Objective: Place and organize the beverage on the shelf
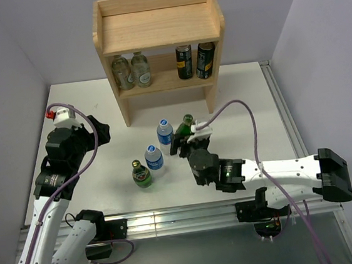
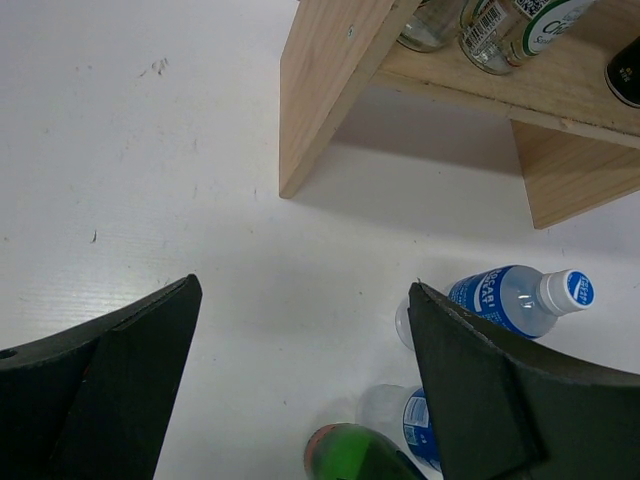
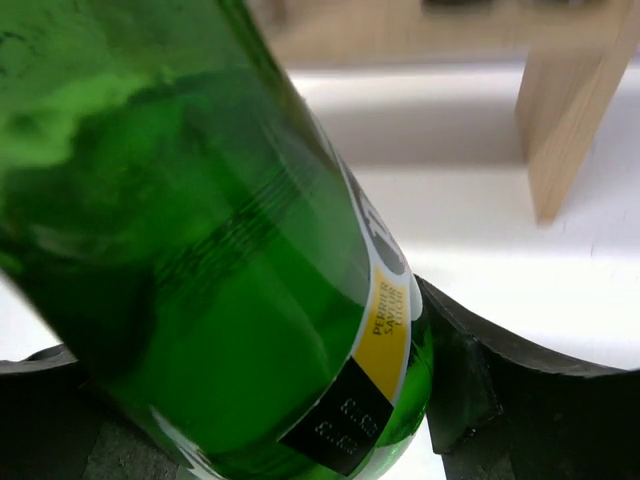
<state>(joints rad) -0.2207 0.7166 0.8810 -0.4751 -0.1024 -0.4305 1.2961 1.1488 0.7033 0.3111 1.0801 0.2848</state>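
Right gripper [image 1: 185, 141] clamps a green bottle [image 3: 200, 230] (yellow-banded label); left gripper [image 2: 302, 330] gapes wide, holding nothing.

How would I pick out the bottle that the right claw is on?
Find the wooden shelf, then look at the white table before it. It is the green glass bottle nearest the shelf's right leg, gripped by the right claw. The other green bottle, gold-capped, stands free farther left.

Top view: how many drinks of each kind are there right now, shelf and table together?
Clear bottles, on the shelf: 2
Dark cans, on the shelf: 2
Blue-label water bottles: 2
Green bottles: 2, one in the right gripper
Total: 8
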